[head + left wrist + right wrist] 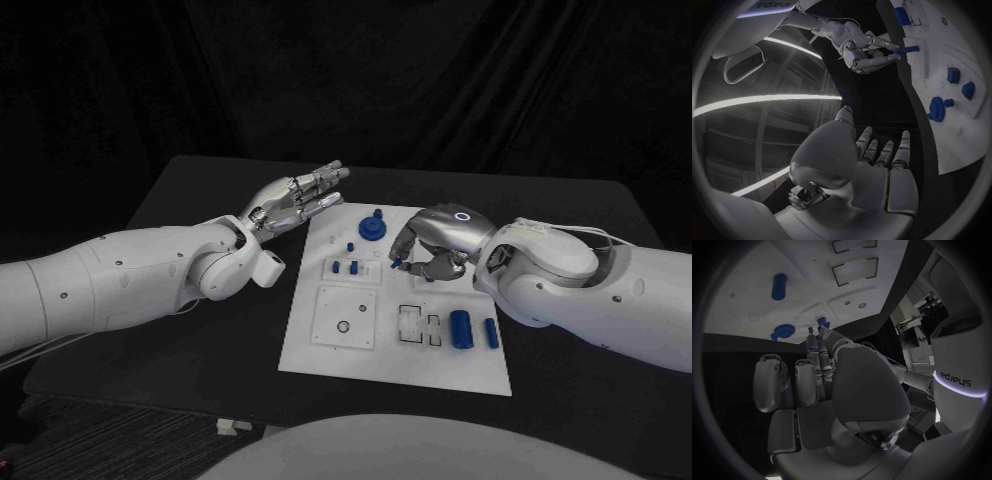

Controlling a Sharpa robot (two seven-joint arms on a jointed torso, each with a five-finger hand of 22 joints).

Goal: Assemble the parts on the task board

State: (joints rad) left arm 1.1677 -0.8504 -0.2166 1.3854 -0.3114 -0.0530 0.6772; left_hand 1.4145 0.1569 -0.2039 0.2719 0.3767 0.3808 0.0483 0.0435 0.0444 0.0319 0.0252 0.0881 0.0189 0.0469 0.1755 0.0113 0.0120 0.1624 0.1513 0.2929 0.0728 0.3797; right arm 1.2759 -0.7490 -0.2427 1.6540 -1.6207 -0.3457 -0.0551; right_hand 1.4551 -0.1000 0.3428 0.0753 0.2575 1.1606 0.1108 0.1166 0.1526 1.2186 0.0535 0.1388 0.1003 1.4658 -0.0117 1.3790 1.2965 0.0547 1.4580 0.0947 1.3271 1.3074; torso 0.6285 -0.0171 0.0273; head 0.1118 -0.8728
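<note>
One peg [907,49] in right hand [869,50]

The scene was dim, the black table [216,330] and backdrop nearly swallowing detail, while the white task board [346,350] stood out as the brightest surface at the center of the head view. Both wrist views bent straight edges strongly toward their dark circular rims. Bright strip lights streaked across the left of the left wrist view.

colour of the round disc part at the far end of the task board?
Blue. The round disc part stands on the white task board; the head view shows it best.
</note>
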